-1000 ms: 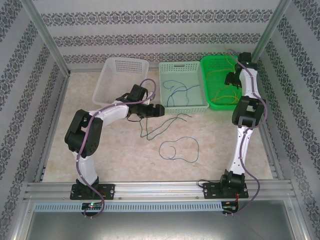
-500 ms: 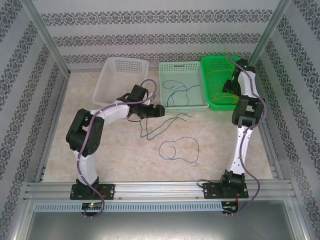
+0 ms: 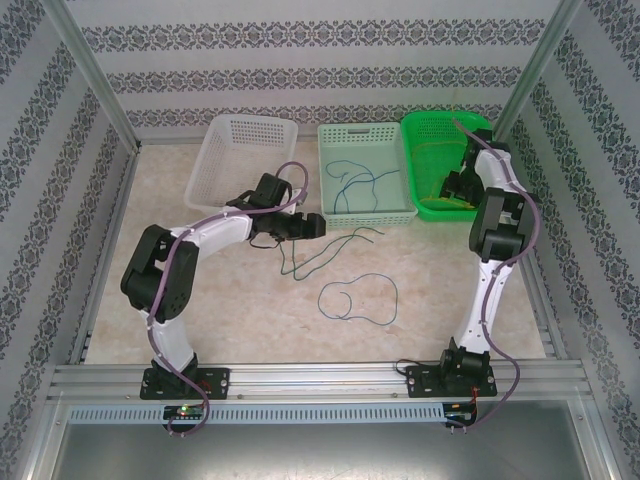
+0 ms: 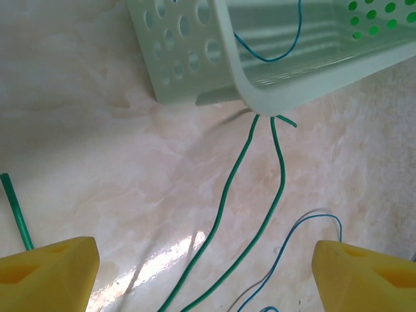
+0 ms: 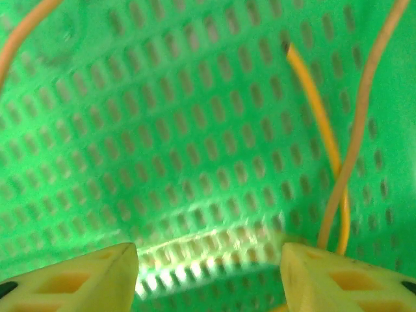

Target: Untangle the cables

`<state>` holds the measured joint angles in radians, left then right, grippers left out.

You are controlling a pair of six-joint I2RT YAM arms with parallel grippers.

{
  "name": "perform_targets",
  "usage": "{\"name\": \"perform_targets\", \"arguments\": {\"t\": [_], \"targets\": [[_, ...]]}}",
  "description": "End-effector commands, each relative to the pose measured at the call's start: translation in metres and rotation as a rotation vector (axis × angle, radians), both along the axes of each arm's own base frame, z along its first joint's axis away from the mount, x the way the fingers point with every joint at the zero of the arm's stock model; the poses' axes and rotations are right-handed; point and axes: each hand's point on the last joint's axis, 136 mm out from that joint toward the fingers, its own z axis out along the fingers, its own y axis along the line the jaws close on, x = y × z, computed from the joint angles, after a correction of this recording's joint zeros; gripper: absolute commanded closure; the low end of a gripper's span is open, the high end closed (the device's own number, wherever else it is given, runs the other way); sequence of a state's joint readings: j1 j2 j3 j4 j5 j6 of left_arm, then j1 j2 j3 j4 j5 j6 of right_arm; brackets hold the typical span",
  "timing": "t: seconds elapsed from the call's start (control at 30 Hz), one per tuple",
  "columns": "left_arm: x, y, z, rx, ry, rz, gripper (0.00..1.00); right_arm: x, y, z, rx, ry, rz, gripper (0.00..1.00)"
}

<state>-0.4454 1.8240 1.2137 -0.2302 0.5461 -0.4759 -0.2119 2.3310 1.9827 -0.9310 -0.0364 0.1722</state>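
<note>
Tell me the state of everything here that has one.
Left end effector: open, empty.
Right end effector: open, inside green basket.
White basket: empty.
Middle basket: holds blue cable.
Green basket: holds yellow cables.
Green cable: loose on table.
Looped blue cable: loose on table.

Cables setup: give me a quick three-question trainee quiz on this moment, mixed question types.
1. True or false: the left gripper is shut on the dark green cable.
2. Which cable lies in the pale middle basket? A yellow, B blue, C dark green.
3. Fill in: the right gripper reaches into the ____ basket.
Key: 1 false, its jaws stand wide open; 2 B, the blue cable; 3 the bright green basket.
</note>
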Motion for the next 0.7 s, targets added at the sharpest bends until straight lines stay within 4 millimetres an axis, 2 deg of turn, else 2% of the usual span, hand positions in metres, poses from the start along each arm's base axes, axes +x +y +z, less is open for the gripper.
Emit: {"name": "perform_targets", "arguments": {"t": [0.0,0.13,0.23,0.27,0.33,0.43,0.57,0.67], "targets": [[-0.001,-0.002,0.017,-0.008,-0.059,-0.017,0.14,0.017,0.029,0.076,-0.074,-0.193,0.104,0.3],[-0.007,0.0,0.018,0.006,-0.073,-0.036,0.14,0.013,0.048,0.137,-0.065,-0.336,0.125,0.25],[-0.012,0.0,0.015,0.025,-0.074,-0.053,0.14,-0.004,0.061,0.162,-0.035,-0.381,0.134,0.23],[-0.016,-0.001,0.013,0.028,-0.07,-0.065,0.14,-0.012,0.067,0.164,-0.018,-0.383,0.137,0.23],[-0.022,-0.004,0.009,0.038,-0.061,-0.091,0.14,-0.032,0.084,0.166,0.029,-0.382,0.154,0.23],[-0.041,-0.015,0.003,0.069,-0.058,-0.176,0.15,-0.073,0.115,0.153,0.104,-0.336,0.17,0.27],[-0.06,-0.023,-0.007,0.122,-0.056,-0.247,0.15,-0.138,0.154,0.118,0.2,-0.236,0.154,0.32],[-0.063,-0.024,-0.009,0.102,-0.052,-0.234,0.15,-0.18,0.165,0.097,0.163,-0.196,0.153,0.32]]}}
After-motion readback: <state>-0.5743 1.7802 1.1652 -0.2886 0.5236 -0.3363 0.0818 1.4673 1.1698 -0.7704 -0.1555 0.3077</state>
